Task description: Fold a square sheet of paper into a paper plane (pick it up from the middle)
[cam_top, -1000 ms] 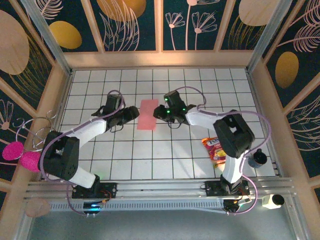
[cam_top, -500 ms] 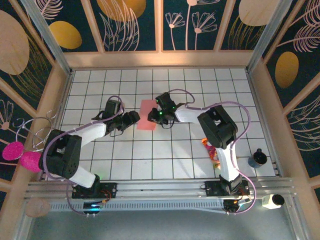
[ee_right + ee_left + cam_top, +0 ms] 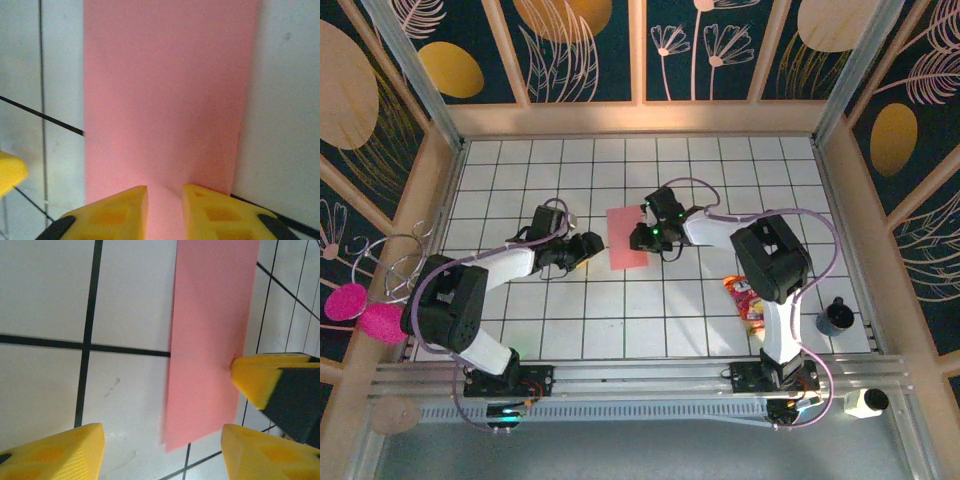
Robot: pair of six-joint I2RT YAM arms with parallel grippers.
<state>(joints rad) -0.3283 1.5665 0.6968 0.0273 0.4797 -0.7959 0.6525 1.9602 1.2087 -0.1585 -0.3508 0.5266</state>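
The salmon-pink sheet of paper (image 3: 626, 238) lies on the white tiled table as a narrow strip, about one tile wide and two long. My right gripper (image 3: 642, 237) is at its right edge. In the right wrist view the yellow fingertips (image 3: 120, 207) stand a little apart over the paper (image 3: 170, 90), which lies flat between them. My left gripper (image 3: 588, 243) stands open just left of the strip, its fingers (image 3: 55, 452) low over the tiles and holding nothing. The strip (image 3: 210, 340) reaches between the left fingers, and the right gripper's yellow fingertip (image 3: 257, 377) touches its far edge.
A red and yellow snack packet (image 3: 745, 297) lies on the tiles at the right, near the right arm. A dark cup (image 3: 836, 318) stands near the front right corner. Wooden walls (image 3: 640, 118) enclose the table. A pink toy (image 3: 365, 312) sits outside the left wall.
The strip has shifted slightly right and towards the arms and turned a little, moving with the right gripper. The left gripper has stayed open close to its left edge.
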